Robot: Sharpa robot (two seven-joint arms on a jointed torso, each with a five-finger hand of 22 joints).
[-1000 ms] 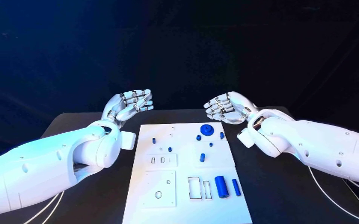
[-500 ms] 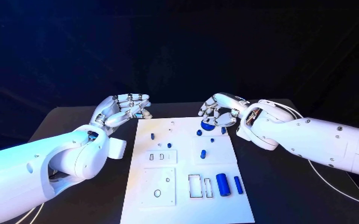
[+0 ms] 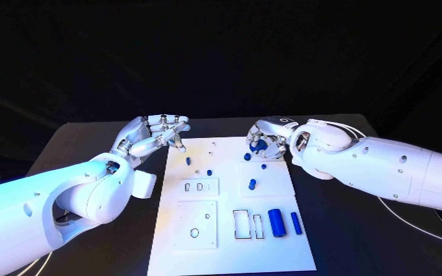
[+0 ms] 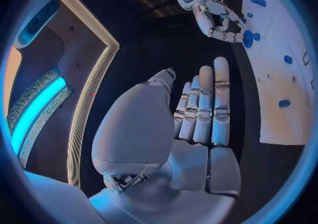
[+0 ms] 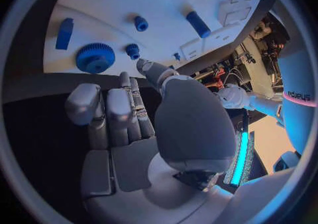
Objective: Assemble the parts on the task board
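Black table (image 3: pixel 92 137), white task board (image 3: pixel 230 250) with blue parts (image 3: pixel 275 222); both hands' fingers (image 3: pixel 171 122) apart, holding nothing.

right robot hand (image 3: pixel 267 139) crowds blue gear (image 5: pixel 95 57); task board (image 3: pixel 221 244) near half open above; left flank holds small parts

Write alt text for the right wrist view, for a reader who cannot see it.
The robot's right hand, holding nothing, hovers at the edge of the white task board, its fingers just short of a blue gear. Smaller blue parts lie farther across the board.
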